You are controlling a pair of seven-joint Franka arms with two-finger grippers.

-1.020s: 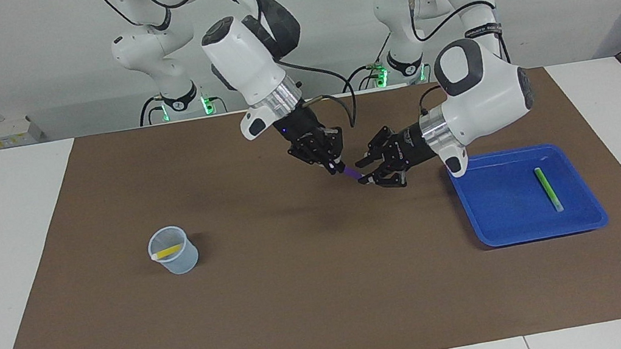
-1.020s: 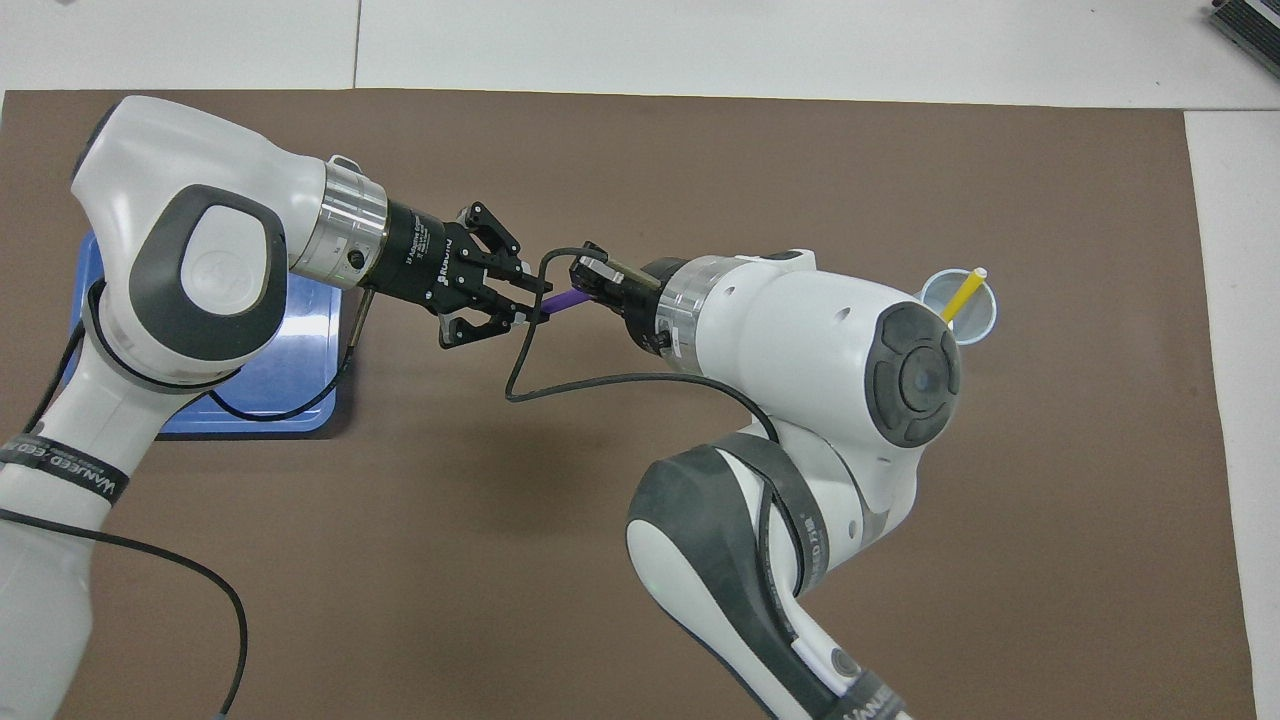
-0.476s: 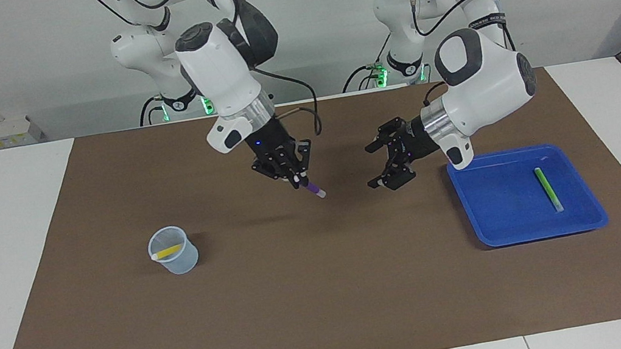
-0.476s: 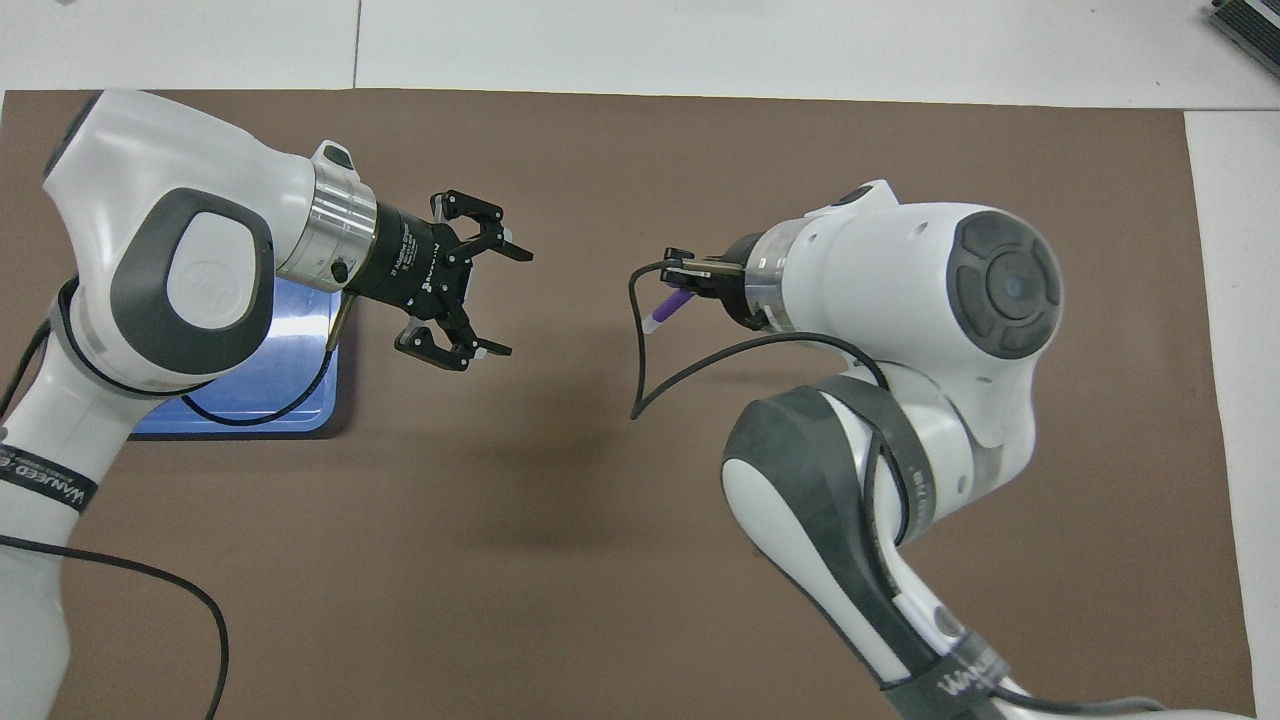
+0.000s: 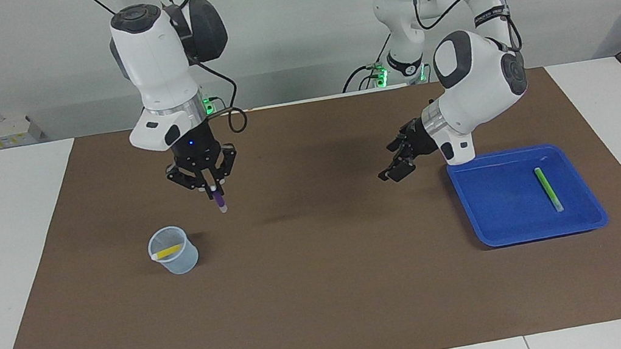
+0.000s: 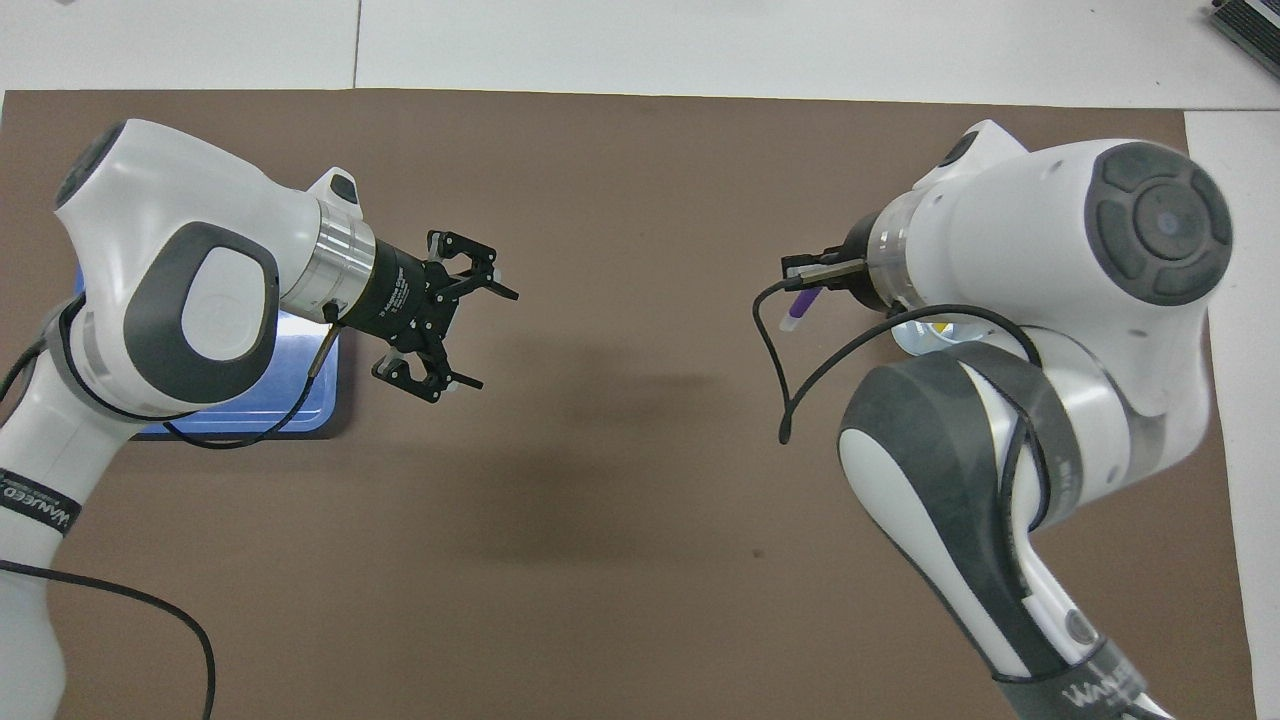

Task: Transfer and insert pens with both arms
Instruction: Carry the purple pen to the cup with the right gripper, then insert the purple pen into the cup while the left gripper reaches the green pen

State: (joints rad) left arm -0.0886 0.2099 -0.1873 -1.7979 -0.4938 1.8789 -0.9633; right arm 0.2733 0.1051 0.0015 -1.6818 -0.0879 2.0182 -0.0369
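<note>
We're scanning the facing view from its left edge across. First comes the clear cup (image 5: 173,250) on the brown mat (image 5: 328,295), with the yellow pen (image 5: 167,252) lying slanted inside it. Just up and toward the middle of the table from the cup we see the right gripper (image 5: 213,190), pointing straight down over bare mat, not over the cup mouth; the cup sits below it and a little toward the right arm's end. Its fingertips are pinched together on the purple pen (image 5: 219,200), which hangs near vertical below the fingers with its pale cap end lowest, clear of the mat. In the overhead view the same pen (image 6: 798,306) pokes out from under the right wrist, and the wrist covers most of the cup. Mid-table is bare mat. Next we see the left gripper (image 5: 398,160), angled down, in the air over the mat, holding nothing; in the overhead view its fingers (image 6: 452,381) are spread wide apart. The blue tray (image 5: 480,217) sits just beside it, toward the left arm's end. The green pen (image 5: 548,189) lies flat in the tray, well apart from that gripper, whitish end pointing away from the robots.
</note>
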